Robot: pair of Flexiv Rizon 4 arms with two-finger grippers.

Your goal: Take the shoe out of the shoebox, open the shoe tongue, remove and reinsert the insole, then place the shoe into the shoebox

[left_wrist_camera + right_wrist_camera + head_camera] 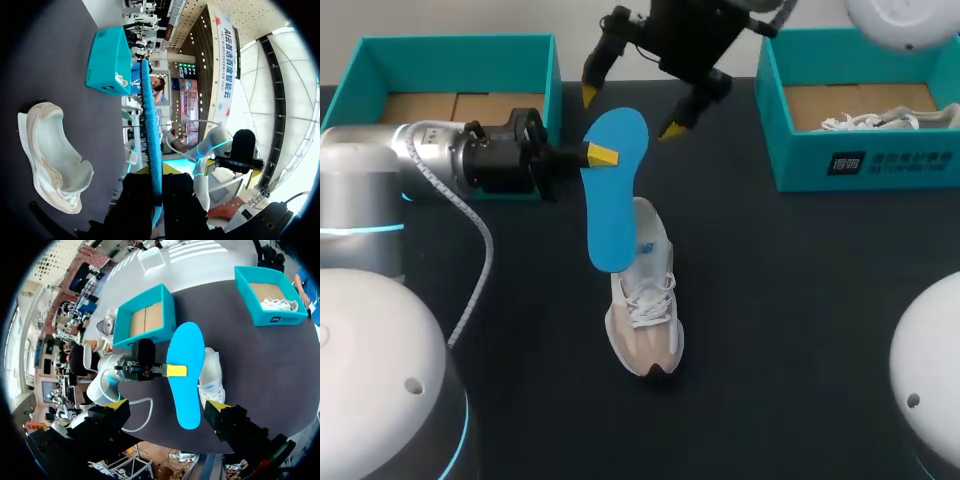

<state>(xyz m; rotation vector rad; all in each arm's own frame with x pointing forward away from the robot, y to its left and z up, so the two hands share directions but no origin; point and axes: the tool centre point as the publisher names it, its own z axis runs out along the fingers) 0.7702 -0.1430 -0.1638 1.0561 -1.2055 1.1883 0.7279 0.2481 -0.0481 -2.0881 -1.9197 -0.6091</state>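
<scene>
L tool (603, 156) grips insole (617, 190), edge-on only in L wrist view; R tool (630, 112) spread wide.

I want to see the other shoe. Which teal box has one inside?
The right-hand shoebox: a white shoe lies inside. The left shoebox shows only bare cardboard.

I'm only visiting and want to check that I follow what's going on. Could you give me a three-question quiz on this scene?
1. True or false: the blue insole lies inside the shoe.
2. Fill in: the right gripper has its fingers ____.
3. What grips the insole? A) left gripper B) right gripper C) nothing

Key: 1 false, it is held up over the shoe, which stands on the table; 2 open; 3 A.
</scene>
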